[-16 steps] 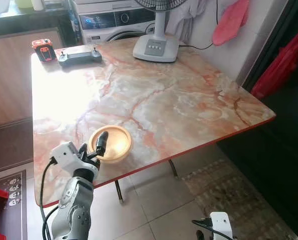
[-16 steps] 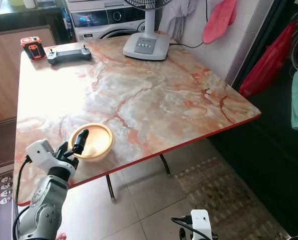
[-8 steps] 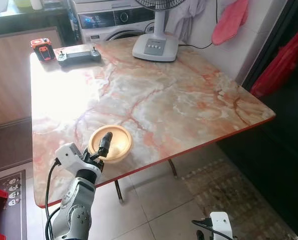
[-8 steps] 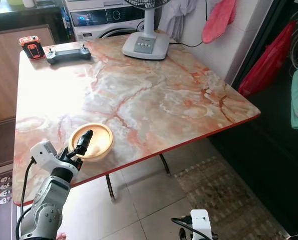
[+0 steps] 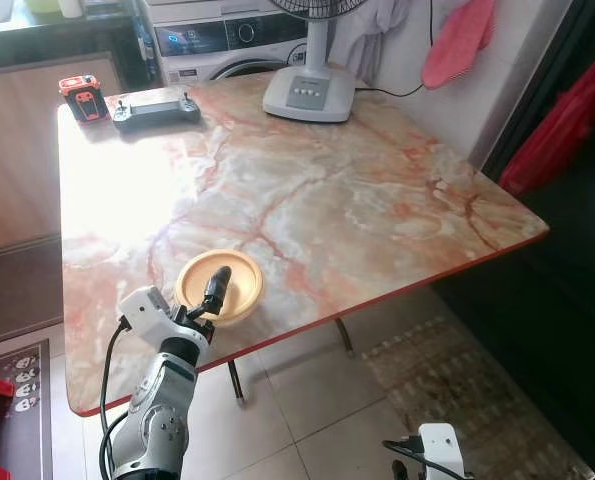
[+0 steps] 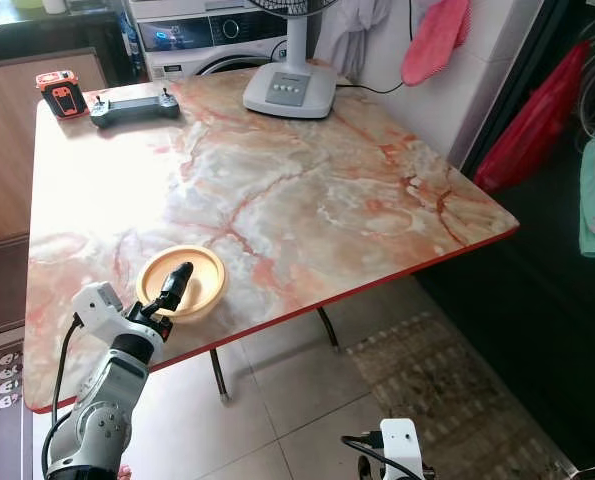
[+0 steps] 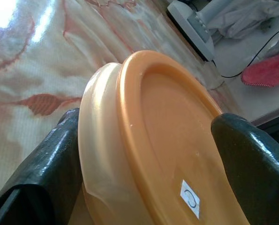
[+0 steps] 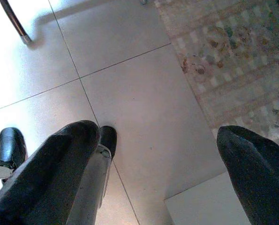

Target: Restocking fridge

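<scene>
Left gripper (image 5: 213,296) is further to the right over the near table edge than a second ago, its black fingers now straddling the orange bowl (image 5: 220,285) on the marble table (image 5: 307,190). From the left wrist, the bowl (image 7: 158,154) is sitting between the spread fingers (image 7: 41,178), glossy, with a small white sticker inside. Right gripper (image 8: 153,173) is hanging open above the tiled floor (image 8: 130,84).

Marble-patterned table (image 5: 357,200), fan base (image 5: 310,95), black controller (image 5: 155,108), orange-black device (image 5: 82,98), washing machine (image 5: 227,40), patterned rug (image 5: 457,390)
</scene>
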Tool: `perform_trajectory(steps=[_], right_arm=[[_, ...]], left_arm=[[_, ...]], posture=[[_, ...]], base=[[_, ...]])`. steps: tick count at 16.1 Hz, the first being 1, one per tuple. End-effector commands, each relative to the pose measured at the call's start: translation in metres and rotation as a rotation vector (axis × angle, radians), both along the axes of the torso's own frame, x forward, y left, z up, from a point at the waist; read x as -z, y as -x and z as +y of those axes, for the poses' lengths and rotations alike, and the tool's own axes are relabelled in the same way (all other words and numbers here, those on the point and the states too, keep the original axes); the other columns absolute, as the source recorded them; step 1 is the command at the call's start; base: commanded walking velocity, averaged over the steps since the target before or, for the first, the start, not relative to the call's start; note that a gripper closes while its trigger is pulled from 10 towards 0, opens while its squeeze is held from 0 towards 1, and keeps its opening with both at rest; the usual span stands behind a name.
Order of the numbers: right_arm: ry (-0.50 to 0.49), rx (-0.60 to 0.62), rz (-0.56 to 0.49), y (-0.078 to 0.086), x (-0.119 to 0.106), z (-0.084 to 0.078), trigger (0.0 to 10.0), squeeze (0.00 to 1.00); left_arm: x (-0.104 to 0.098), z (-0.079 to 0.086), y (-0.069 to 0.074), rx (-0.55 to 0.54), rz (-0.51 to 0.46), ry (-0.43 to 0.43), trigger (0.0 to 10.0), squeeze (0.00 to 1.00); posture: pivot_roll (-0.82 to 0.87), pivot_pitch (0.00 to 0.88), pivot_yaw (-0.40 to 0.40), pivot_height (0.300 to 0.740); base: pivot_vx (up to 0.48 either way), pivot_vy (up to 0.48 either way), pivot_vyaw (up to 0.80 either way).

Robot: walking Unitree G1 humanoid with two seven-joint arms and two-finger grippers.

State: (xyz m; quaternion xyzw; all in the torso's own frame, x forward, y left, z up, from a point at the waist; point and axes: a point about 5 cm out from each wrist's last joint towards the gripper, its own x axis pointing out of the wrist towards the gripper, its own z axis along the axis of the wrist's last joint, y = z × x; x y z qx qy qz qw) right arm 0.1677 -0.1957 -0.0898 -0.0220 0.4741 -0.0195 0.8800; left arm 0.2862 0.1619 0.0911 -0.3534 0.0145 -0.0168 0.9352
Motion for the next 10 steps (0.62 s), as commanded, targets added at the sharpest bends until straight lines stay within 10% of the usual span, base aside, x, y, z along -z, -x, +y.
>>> perform_trajectory(steps=[1,2,4,10], right_arm=[[0.006,0.003,-0.001,0.0008,0.0000,-0.0017,10.0,0.00],[0.008,0.002,0.000,0.0009,0.0001,-0.0018,10.0,0.00],[0.010,-0.002,0.001,0.0009,0.0001,-0.0019,10.0,0.00],[0.017,-0.018,0.005,0.0004,-0.0001,-0.0021,10.0,0.00]], left_arm=[[0.0000,-0.0013,-0.0028,0.002,-0.006,0.010,10.0,0.00],[-0.0007,-0.0016,-0.0050,0.003,-0.007,0.009,10.0,0.00],[-0.0015,-0.0027,-0.0085,0.009,-0.014,0.004,0.0,0.00],[0.0025,-0.0064,-0.0095,0.022,-0.008,-0.006,0.0,0.00]], posture=[[0.02,0.066,-0.054,0.740],[0.02,0.065,-0.055,0.740],[0.02,0.065,-0.056,0.740],[0.01,0.072,-0.056,0.740]], base=[[0.000,0.000,0.00],[0.000,0.000,0.00],[0.000,0.000,0.00],[0.000,0.000,0.00]])
